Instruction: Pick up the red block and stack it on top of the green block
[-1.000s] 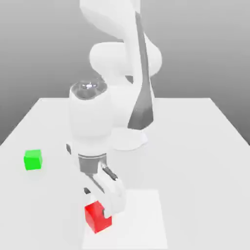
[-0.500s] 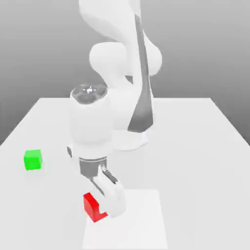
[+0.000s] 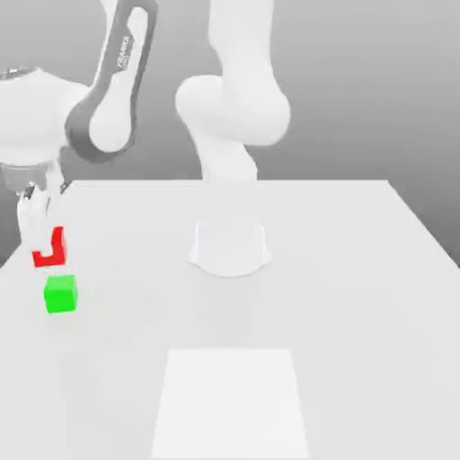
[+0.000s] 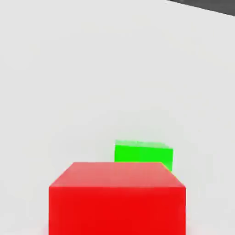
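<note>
Already the lift is done: above the table [image 3: 359,269], the gripper [image 3: 42,241] is clamped on the red block [image 3: 56,248], held just off the green block [image 3: 60,294] at its twelve o'clock. Lowering and release are left.

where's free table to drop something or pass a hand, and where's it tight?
Free: the table on the exterior view's right of the arm's base, and the near middle around the pale square patch. Tight: the exterior view's left edge, where the gripper holds the red block just above the green block.
</note>
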### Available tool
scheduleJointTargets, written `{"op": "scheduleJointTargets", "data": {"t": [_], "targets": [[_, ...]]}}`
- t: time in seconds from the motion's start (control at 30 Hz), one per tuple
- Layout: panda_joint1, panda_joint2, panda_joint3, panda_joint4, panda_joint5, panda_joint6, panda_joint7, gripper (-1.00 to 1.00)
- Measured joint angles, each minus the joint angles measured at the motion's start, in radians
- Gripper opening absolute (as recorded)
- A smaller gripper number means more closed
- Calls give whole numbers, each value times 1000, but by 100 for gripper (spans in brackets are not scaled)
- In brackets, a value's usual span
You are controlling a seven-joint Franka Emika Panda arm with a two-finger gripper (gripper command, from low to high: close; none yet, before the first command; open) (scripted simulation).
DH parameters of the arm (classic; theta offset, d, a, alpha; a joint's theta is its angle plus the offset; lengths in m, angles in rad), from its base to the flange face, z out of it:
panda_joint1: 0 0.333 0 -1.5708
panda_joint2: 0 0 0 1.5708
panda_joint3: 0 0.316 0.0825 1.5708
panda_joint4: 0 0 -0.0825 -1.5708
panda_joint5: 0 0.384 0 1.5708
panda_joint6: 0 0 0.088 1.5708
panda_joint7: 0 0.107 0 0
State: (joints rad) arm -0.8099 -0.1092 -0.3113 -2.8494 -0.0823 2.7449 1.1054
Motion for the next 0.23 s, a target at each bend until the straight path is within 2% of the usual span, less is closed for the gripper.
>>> {"op": "scheduleJointTargets", "data": {"t": [0.13,0.17,0.23], "targets": [[11,143,15,4,129,133,-95,-100],[5,168,28,5,157,156,-115,100],[5,168,28,5,157,156,-115,100]]}}
